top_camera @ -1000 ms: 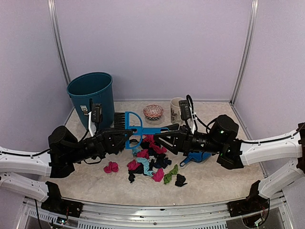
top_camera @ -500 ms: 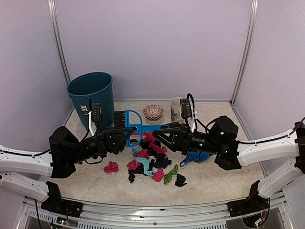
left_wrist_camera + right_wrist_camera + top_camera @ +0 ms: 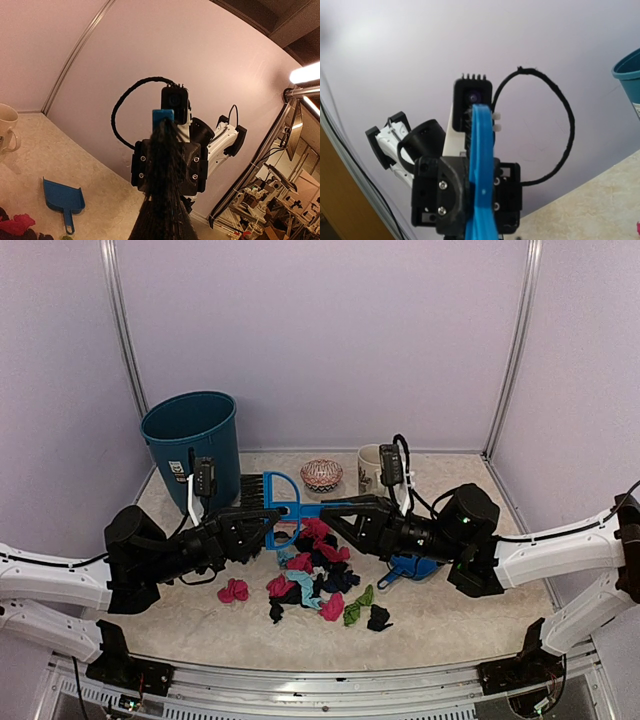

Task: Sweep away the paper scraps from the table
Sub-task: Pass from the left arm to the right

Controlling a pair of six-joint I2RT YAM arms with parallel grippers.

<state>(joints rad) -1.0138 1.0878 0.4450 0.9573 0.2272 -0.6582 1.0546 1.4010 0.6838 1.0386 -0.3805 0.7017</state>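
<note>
Now, compared with a second ago, my right fingers [image 3: 340, 514] have barely moved at the free end of the brush [image 3: 312, 510] handle, and the gap between them has narrowed. My left arm has barely moved, and the scraps lie as they did.

My left fingers [image 3: 270, 528] are clenched on the blue body of the brush just below its loop. The black bristles point to the far left, toward the bin [image 3: 195, 435], and the handle runs right. My right fingers sit one on either side of that handle's end. I cannot tell whether they are already pressing on it or just short of it. In the right wrist view the blue handle [image 3: 480, 165] runs straight up the middle toward the left arm's head. In the left wrist view the bristles [image 3: 162, 200] fill the lower centre.

Most of the paper scraps [image 3: 315, 562] lie on the desk [image 3: 440, 615] in a loose heap of pink, black, light blue, navy and green. The heap is just below both sets of fingers and between the two arms, not touched by either. One pink wad [image 3: 233, 590] sits apart to the left, under the left arm. The dustpan [image 3: 410, 568] lies beneath the right arm, beside the heap's right edge.
</note>
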